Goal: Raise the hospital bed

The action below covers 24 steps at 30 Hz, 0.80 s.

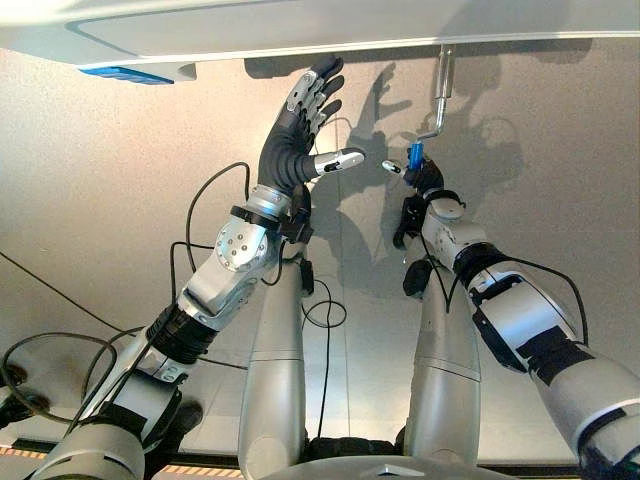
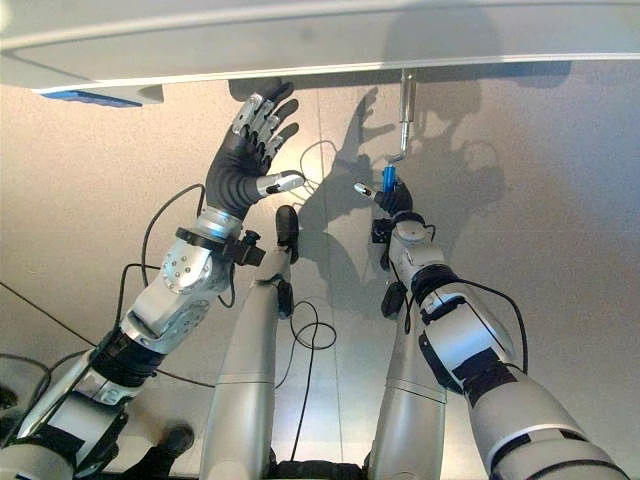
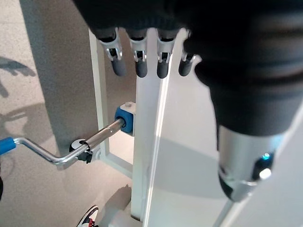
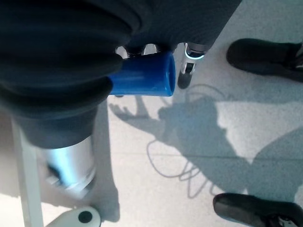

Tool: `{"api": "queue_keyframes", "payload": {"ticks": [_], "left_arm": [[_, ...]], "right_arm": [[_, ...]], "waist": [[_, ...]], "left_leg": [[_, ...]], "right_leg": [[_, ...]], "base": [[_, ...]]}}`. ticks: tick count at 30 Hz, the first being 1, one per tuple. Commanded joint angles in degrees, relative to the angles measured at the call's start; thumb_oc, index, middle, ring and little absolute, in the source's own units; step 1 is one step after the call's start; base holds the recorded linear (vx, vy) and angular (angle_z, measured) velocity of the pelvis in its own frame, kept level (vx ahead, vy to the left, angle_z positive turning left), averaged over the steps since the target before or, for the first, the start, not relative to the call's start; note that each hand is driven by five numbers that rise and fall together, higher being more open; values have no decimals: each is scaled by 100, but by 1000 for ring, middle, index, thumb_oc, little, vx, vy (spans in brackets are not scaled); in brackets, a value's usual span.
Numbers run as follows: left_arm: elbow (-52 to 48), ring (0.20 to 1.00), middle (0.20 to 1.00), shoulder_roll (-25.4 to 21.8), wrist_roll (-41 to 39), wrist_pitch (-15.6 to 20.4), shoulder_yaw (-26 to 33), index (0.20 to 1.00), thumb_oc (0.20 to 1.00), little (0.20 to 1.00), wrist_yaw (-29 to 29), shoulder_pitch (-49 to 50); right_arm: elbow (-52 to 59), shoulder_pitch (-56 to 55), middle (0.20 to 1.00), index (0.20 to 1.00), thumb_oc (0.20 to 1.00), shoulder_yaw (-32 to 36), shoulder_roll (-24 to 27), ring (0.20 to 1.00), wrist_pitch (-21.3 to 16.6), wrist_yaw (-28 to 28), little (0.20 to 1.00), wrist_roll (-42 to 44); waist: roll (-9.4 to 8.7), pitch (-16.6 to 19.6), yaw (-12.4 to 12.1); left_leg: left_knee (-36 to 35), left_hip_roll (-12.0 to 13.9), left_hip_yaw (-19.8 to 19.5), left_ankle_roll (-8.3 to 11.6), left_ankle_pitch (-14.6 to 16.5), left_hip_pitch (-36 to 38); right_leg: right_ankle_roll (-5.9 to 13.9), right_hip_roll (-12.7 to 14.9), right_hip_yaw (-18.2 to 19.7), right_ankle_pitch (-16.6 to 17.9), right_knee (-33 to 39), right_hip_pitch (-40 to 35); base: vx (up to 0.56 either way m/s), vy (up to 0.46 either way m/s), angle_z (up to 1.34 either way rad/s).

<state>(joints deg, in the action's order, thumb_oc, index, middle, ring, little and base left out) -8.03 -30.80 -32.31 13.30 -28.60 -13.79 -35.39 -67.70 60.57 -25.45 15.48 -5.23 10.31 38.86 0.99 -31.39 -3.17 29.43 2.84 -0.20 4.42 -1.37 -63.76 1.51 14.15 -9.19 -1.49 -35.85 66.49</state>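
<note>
Right hand [image 1: 425, 180] starting to close round blue plastic crank grip [image 1: 414, 155] of bent steel crank [image 1: 440, 95] to wind; left hand [image 1: 300, 125] fingers straight, spread, near white bed end [image 1: 300, 30] w/o holding.

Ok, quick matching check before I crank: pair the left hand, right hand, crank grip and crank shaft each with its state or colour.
1. left hand
2. right hand
3. crank grip
4. crank shaft

a. bare metal, bent
b. starting to close round the grip
c. blue
d. open, raised by the bed frame

Pairs: 1-d, 2-b, 3-c, 4-a
</note>
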Motion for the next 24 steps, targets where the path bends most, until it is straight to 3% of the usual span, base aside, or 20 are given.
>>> {"api": "queue_keyframes", "payload": {"ticks": [1,24], "left_arm": [[-1009,1000,1000,99,15,242,18,1000,1000,1000,-45,83],[-1147,1000,1000,-95,102,270,12,1000,1000,1000,-174,102]], "right_arm": [[142,3,200,200,200,-145,11,200,-83,-11,200,-154],[835,472,200,200,200,-865,-21,200,-55,249,200,-1546]], "waist": [[274,160,-138],[210,160,-93]], "left_leg": [[-135,-70,76,-61,20,-314],[-151,-87,101,-78,15,-318]], "right_leg": [[602,34,205,229,157,-34],[628,62,229,244,163,-30]], "base": [[0,0,0],[0,0,0]]}}
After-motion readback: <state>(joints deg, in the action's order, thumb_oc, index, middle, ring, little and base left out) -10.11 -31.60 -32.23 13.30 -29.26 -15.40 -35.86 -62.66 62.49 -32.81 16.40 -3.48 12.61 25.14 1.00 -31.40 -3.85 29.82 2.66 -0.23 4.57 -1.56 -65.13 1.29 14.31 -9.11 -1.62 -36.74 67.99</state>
